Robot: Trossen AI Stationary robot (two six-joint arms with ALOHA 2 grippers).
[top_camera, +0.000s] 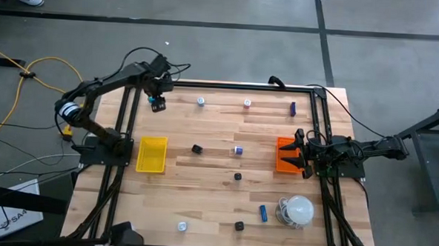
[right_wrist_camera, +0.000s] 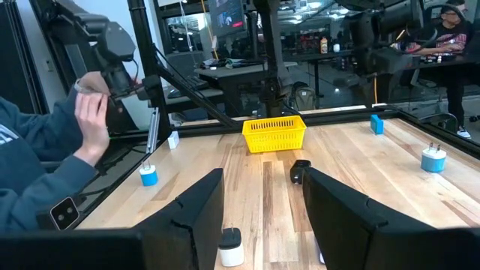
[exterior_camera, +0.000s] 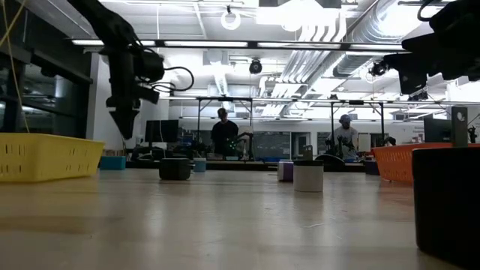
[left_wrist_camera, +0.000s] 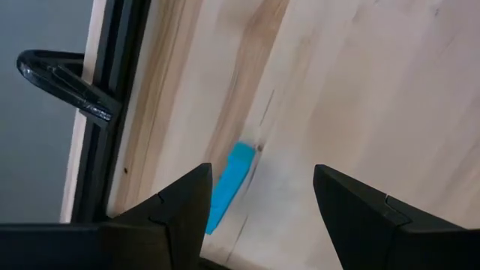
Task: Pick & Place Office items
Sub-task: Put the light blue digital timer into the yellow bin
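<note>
Hovering left gripper (left_wrist_camera: 259, 206), fingers spread, empty, over small blue plastic stick (left_wrist_camera: 229, 184) — likely light, rigid; grip across narrow sides; right gripper (right_wrist_camera: 259, 206) open, idle.

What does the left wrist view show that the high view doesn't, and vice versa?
Left wrist only: a close view of the left gripper with fingers open, directly above a blue stick beside the table's dark edge rail.
High view only: the yellow tray, orange tray, white dome, and right gripper at the orange tray.
Both: the wooden table, its dark edge rail, the left gripper and the blue stick.
</note>
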